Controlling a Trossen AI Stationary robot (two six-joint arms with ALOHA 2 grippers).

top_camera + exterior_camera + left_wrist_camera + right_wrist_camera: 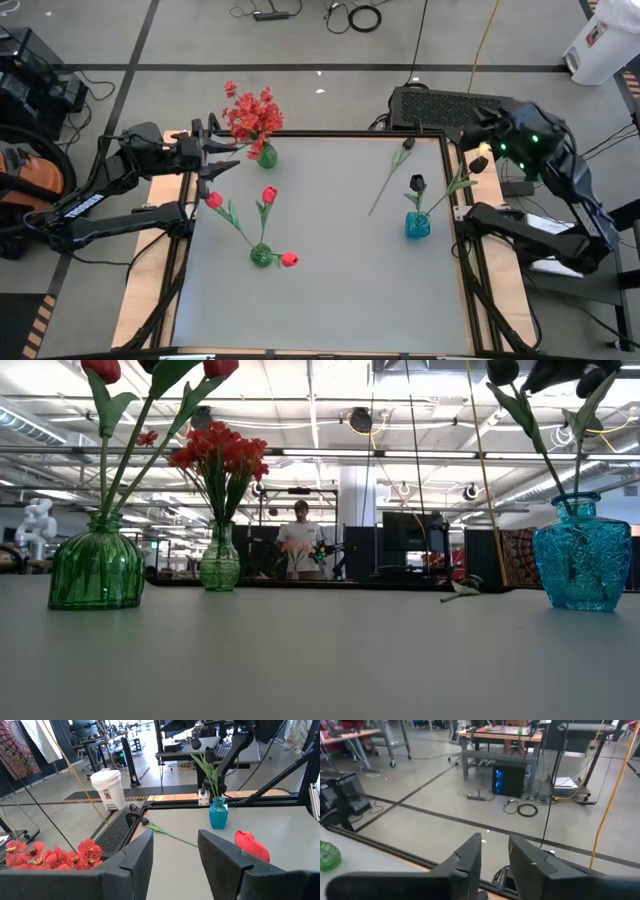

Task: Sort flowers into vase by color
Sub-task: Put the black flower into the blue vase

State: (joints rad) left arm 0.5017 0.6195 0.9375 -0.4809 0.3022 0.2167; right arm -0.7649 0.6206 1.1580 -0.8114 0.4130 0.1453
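A small green vase [266, 156] at the far left holds red clustered sprays [250, 112]. A second green vase [260, 256] nearer the middle holds three red tulip buds [269, 194]. A blue vase [417, 225] on the right holds black blooms [416, 184] on green stems. One black-bloomed flower [388, 178] lies flat on the table near the far edge. My left gripper [225, 160] hovers open just left of the spray vase, and nothing is between its fingers [135, 865]. My right gripper [475, 135] is open above the far right corner, beyond the blue vase, and is empty [495, 850].
A black keyboard-like box [445, 105] sits just beyond the far right edge. A black metal frame rims the table [330, 132]. Bare grey surface lies across the middle and near half. A person [298, 540] stands in the room well behind the table.
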